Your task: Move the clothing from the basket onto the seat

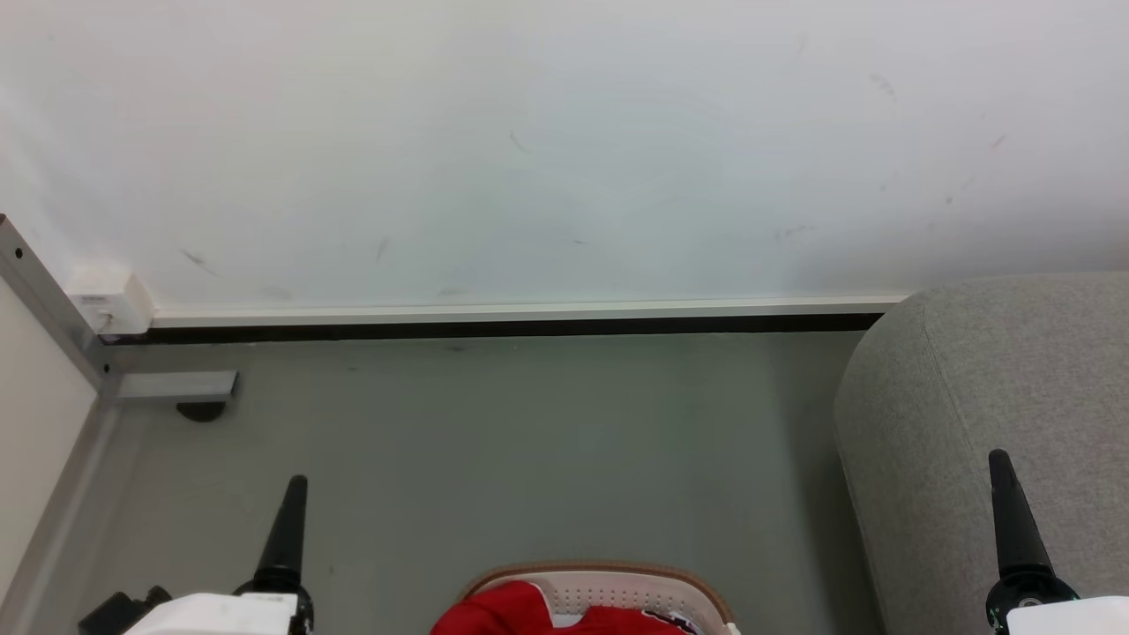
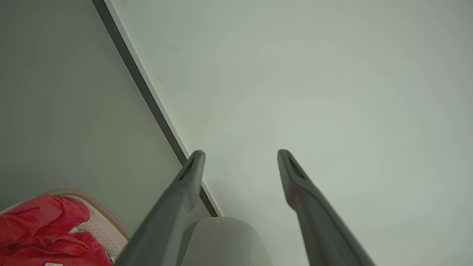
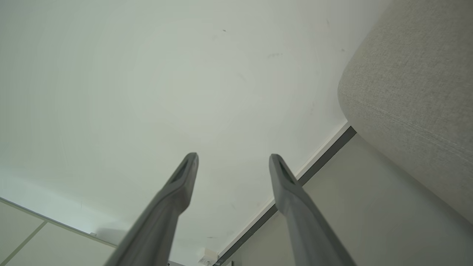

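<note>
The red clothing (image 1: 498, 610) lies bunched in the white basket (image 1: 609, 573) with its tan braided rim, on the floor at the bottom middle of the head view. The light grey seat (image 1: 988, 397) stands to the right of the basket. My left gripper (image 1: 295, 487) hangs left of the basket and my right gripper (image 1: 999, 459) is in front of the seat; both point up toward the wall. In the left wrist view the left gripper (image 2: 241, 153) is open and empty, with the clothing (image 2: 40, 229), basket (image 2: 111, 221) and seat (image 2: 221, 240) low in that view. The right gripper (image 3: 233, 157) is open and empty beside the seat (image 3: 414, 92).
A pale wall (image 1: 564, 141) with a dark baseboard (image 1: 494, 330) runs behind the grey floor (image 1: 529, 441). A white socket box (image 1: 110, 300) and a metal-framed panel (image 1: 48, 309) close off the left side.
</note>
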